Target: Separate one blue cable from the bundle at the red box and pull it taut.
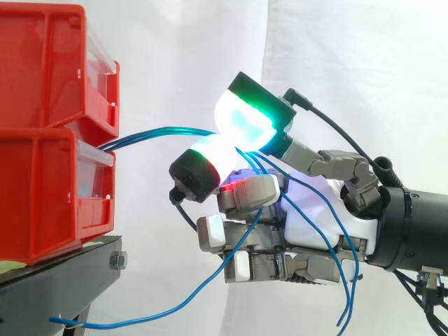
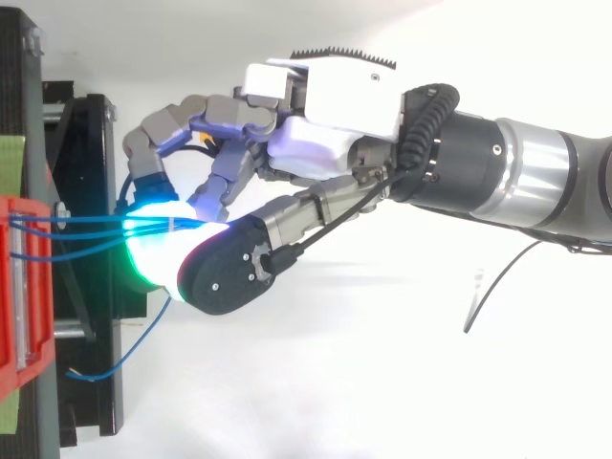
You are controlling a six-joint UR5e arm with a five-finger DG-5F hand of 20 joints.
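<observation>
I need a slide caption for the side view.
Hand pinches blue cables from the red bins between glowing fingertips.

blue cables (image 1: 143, 135) | fanning from red box (image 1: 42, 199) | ends drooping

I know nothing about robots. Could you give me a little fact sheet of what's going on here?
Setting: red bins stacked on a black stand, white curtain behind
Hand: hand shut, glowing fingertips pinching blue cables
Cable run: from the bins' front to the pinch, slightly bowed
Loose ends: trail down past the palm
</observation>
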